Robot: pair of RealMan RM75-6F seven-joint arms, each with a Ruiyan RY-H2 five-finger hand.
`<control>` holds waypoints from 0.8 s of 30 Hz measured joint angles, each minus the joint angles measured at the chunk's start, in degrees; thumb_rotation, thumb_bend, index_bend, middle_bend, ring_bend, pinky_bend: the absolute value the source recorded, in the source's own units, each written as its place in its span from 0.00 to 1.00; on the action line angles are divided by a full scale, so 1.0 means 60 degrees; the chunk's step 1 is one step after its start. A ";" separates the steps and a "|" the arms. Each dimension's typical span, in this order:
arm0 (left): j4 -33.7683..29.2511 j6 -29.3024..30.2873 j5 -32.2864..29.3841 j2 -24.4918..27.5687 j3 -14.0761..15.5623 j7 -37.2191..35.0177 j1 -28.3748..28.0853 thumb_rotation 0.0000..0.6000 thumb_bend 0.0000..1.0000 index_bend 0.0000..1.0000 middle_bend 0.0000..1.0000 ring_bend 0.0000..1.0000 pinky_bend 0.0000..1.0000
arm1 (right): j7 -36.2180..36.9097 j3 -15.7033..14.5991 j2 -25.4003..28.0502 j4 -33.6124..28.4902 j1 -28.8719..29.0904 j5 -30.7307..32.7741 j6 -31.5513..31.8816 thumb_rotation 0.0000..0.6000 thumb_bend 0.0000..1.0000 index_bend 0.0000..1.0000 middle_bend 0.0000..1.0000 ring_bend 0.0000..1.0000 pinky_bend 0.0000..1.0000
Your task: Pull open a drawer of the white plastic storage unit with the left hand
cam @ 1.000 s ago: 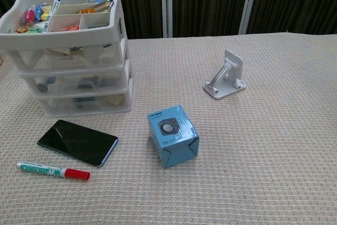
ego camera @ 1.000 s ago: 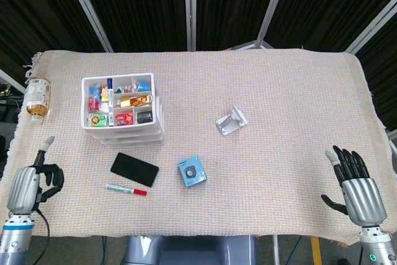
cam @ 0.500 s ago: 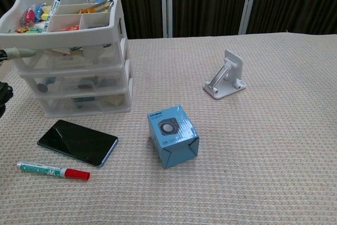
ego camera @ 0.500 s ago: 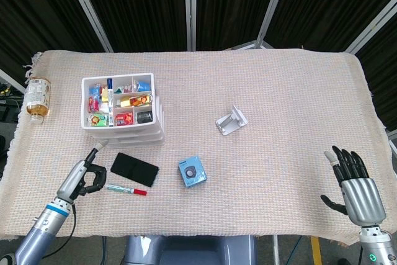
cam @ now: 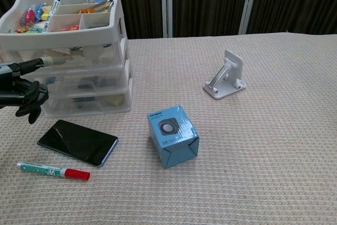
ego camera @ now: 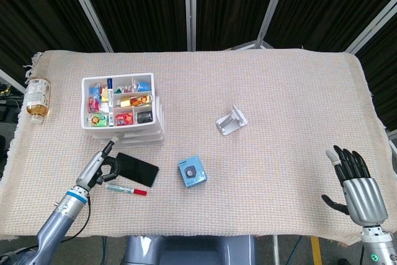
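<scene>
- The head view looks steeply down from high above the near edge of the tabletop, far enough back to take in the whole cloth-covered surface and the dark curtains beyond.
- The chest view sits low and close, facing obliquely down across the surface toward the same curtains.
- Both share the storage unit, phone, marker, blue box, white bracket and left hand.

Print on blue box too small; unreadable.
</scene>
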 measured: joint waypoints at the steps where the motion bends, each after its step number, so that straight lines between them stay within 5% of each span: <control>1: 0.0037 -0.0052 -0.0035 -0.0042 -0.0014 -0.0034 -0.0037 1.00 0.85 0.00 0.82 0.79 0.63 | 0.0011 0.0003 0.0006 -0.0004 -0.0001 0.0001 0.0004 1.00 0.01 0.00 0.00 0.00 0.00; 24: 0.0587 -0.0713 -0.0481 -0.0689 -0.0294 -0.0451 -0.0600 1.00 0.85 0.00 0.82 0.79 0.63 | 0.0051 -0.0001 0.0041 -0.0036 -0.0006 -0.0006 -0.0002 1.00 0.01 0.00 0.00 0.00 0.00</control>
